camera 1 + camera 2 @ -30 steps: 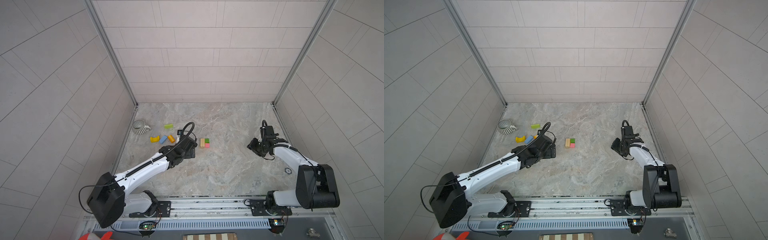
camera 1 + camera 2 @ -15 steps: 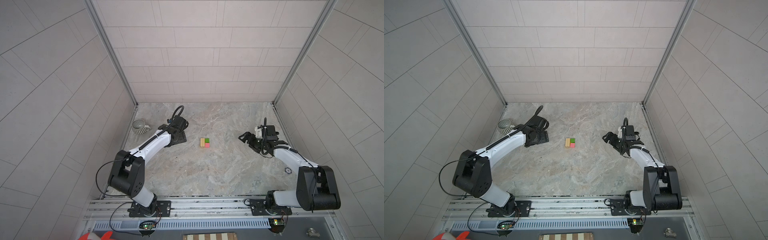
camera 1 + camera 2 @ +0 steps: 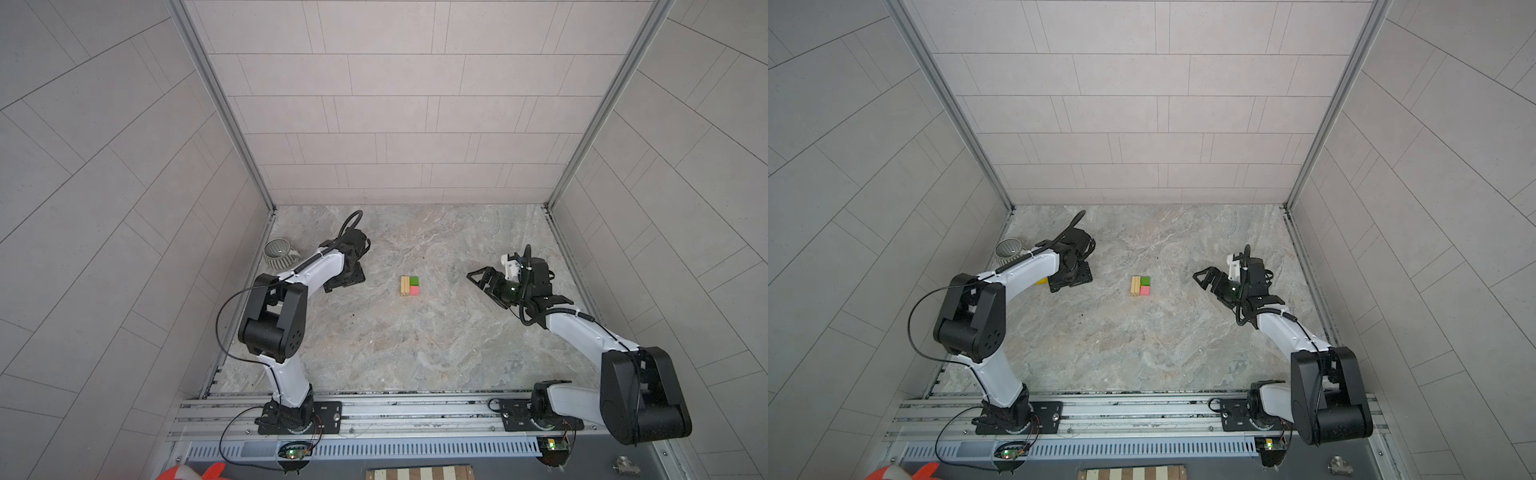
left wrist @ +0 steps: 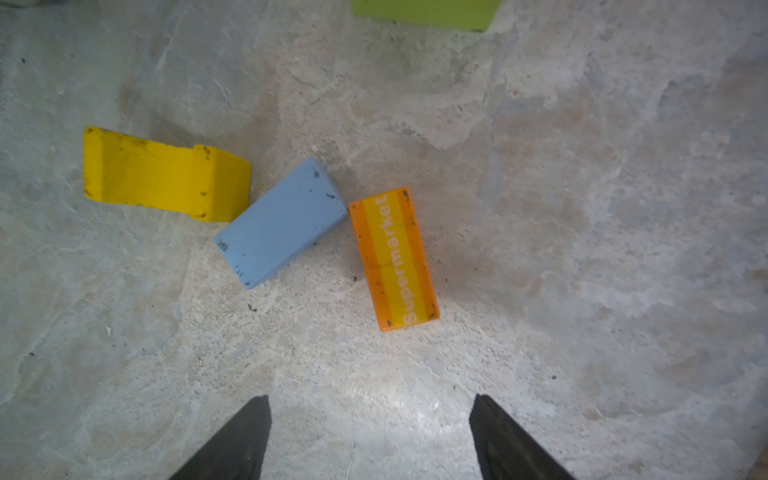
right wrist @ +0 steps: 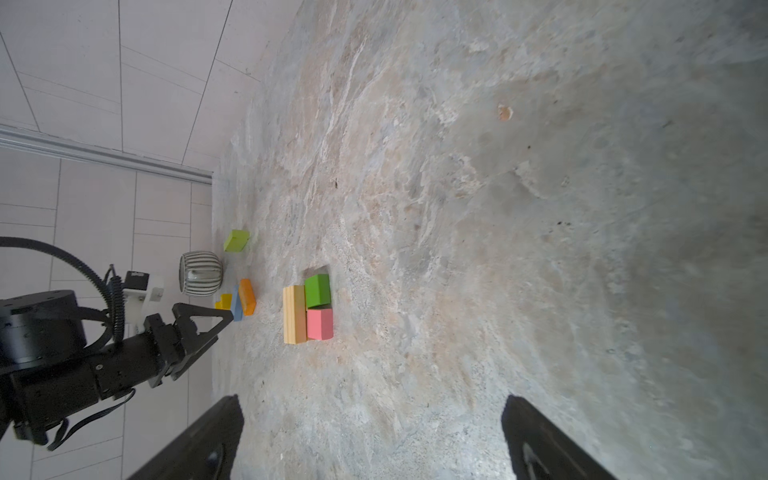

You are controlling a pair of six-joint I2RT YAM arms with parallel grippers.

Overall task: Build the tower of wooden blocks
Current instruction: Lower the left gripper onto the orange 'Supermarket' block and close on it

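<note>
1. The left tool (image 4: 370, 399) was open and empty, near the blue block (image 4: 280, 222), which lay between the yellow arch (image 4: 166, 174) and the orange block (image 4: 394, 258).
2. The right tool (image 5: 372, 397) was wide open and empty, facing the tan block (image 3: 404, 286), green block (image 3: 414, 281) and pink block (image 3: 414, 291), which touched mid-bench (image 3: 395, 345).
3. A mug (image 3: 279, 252) stood near the yellow arch.

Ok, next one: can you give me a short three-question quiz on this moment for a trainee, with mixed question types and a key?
1. True or false: the left gripper is holding the blue block.
2. Which word is printed on the orange block? A) Supermarket B) Bakery C) School
3. Fill in: in the middle group, the tan block lies flat against the green cube and the ___ cube.

Key
1. False. Its jaws stand apart with nothing between them, and the blue block lies on the table.
2. A.
3. Pink. The pink cube sits next to the green cube.
</note>
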